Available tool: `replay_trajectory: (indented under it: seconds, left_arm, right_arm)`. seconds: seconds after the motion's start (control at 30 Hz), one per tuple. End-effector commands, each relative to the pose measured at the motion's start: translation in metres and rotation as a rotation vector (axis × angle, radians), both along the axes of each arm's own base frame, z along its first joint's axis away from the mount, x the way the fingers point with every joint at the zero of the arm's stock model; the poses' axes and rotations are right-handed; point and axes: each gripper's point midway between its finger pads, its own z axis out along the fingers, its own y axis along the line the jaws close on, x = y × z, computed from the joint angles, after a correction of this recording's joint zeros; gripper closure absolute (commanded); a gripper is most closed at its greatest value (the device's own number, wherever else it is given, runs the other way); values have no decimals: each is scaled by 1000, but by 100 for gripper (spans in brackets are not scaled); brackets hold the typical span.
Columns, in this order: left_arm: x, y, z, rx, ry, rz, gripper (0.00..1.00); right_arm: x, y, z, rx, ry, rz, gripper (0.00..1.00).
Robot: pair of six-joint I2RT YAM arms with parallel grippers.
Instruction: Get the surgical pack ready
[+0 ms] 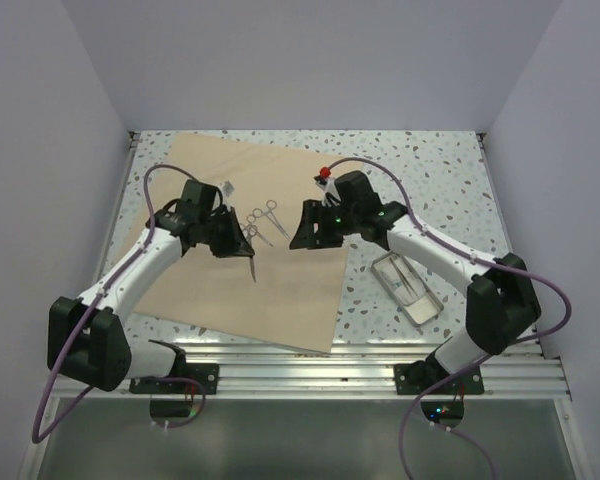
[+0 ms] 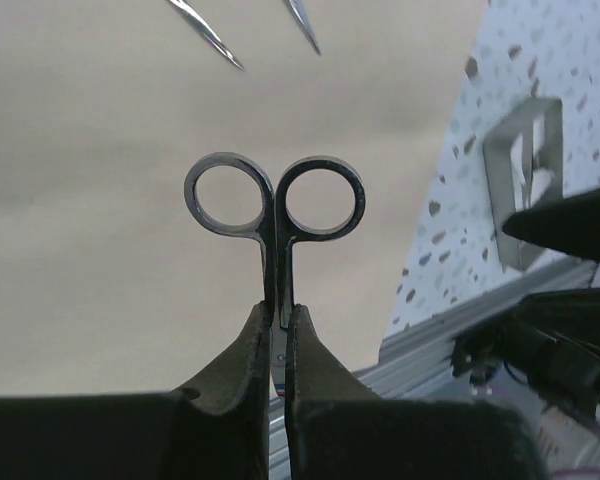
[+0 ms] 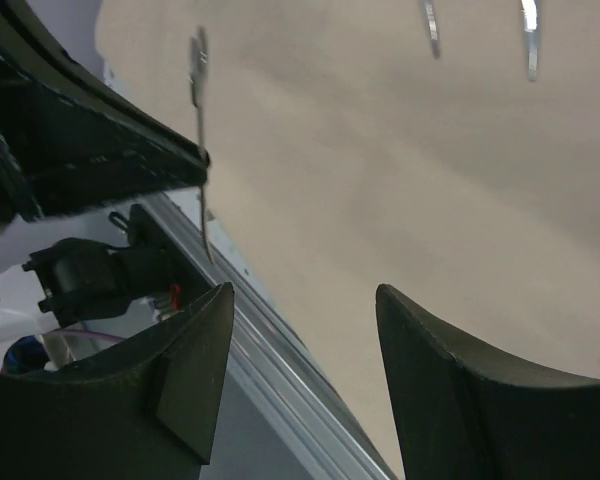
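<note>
Two loose steel ring-handled instruments (image 1: 263, 218) lay on the flat beige paper wrap sheet (image 1: 280, 300) between my arms, with a shiny rectangular metal tray (image 1: 408, 287) off it on the speckled worktop (image 1: 430, 170) at right. The sheet's near half lay open for moving. My left end effector (image 2: 280, 315), above the sheet, pinched a steel scissor-like tool (image 2: 275, 200); the right end effector (image 3: 302, 292) faced it, jaws apart, empty.

Speckled table (image 1: 420, 160), shiny metal tray (image 1: 394, 292) on it; two ring-handled instruments (image 1: 265, 218) lying together; scissors (image 2: 276, 240) raised
</note>
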Motion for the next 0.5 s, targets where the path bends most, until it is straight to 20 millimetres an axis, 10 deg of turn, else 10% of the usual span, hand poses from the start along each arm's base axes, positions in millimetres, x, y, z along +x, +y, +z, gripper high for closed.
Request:
replay_trajectory:
  seconds: [0.0,0.47]
  left_arm:
    - [-12,-38,34,-236,-200,-263,100]
    - [-26,-49,43,-334,-224,-338,100]
  right_arm:
    - [3,60,43,248,-16,60,37]
    - [10,94,33,308,20,30,39]
